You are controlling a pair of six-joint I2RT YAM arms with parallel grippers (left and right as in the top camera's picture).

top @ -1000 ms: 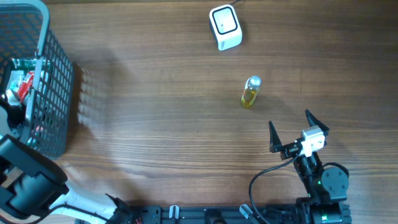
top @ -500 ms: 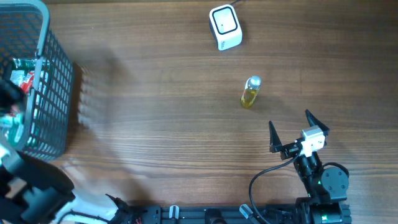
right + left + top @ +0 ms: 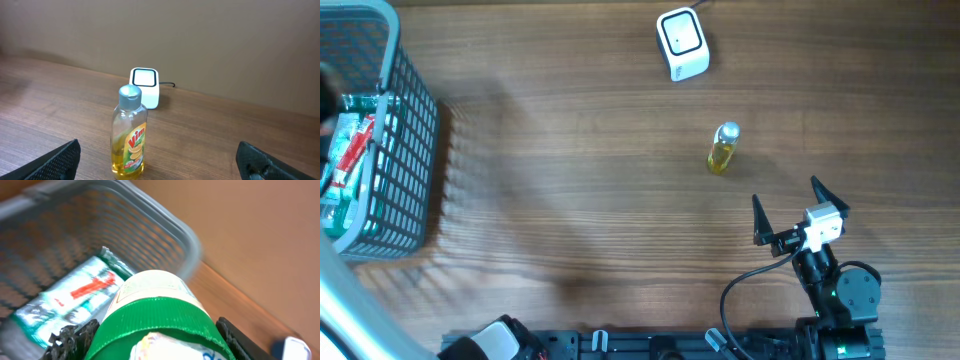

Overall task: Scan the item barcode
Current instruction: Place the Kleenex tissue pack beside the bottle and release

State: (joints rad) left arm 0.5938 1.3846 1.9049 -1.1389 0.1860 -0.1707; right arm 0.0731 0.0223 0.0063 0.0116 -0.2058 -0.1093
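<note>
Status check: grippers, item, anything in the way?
Left gripper shut on green-lidded jar over basket. Right gripper open, empty. Yellow bottle stands between right gripper and scanner.

Left wrist view: the green-capped container (image 3: 159, 322) is running off the bottom edge, label unreadable, and is covering most of the left fingers (image 3: 74, 341); the basket (image 3: 150, 215) is showing blurred. Right wrist view: the right fingers (image 3: 57, 160) are being cropped by the bottom edge.

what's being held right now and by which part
A green-capped cream jar, gripped at its green ribbed band by left end effector; right end effector empty.
</note>
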